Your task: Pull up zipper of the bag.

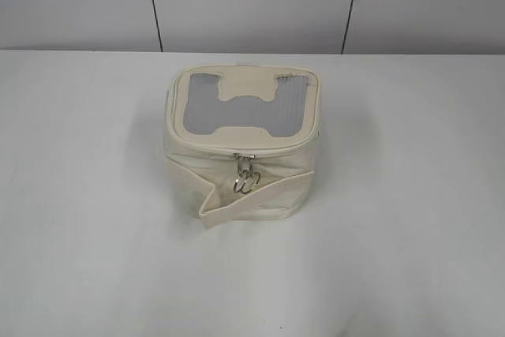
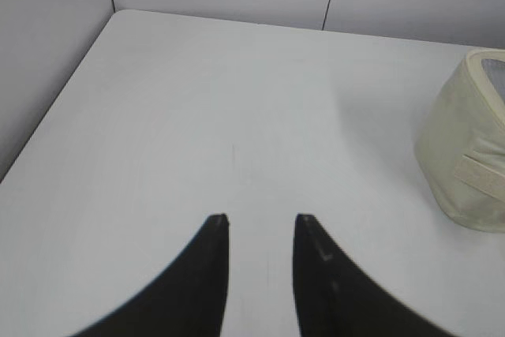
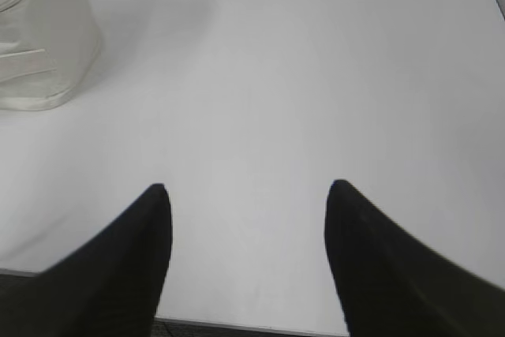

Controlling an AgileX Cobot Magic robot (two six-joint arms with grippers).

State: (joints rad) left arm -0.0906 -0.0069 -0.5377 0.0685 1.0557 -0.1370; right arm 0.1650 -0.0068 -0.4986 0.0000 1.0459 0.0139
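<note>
The cream-white bag stands in the middle of the white table in the exterior view, its grey mesh top panel with the H-shaped patch facing up. The zipper runs round the top panel's edge; two silver ring pulls hang together at the front. The bag's side shows at the right edge of the left wrist view and at the top left of the right wrist view. My left gripper is open and empty over bare table. My right gripper is open wide and empty. Neither arm shows in the exterior view.
The white table meets a grey panelled wall at the back. The table's left edge shows in the left wrist view. Its near edge lies under my right gripper. A fold of the strap sticks out at the bag's front left.
</note>
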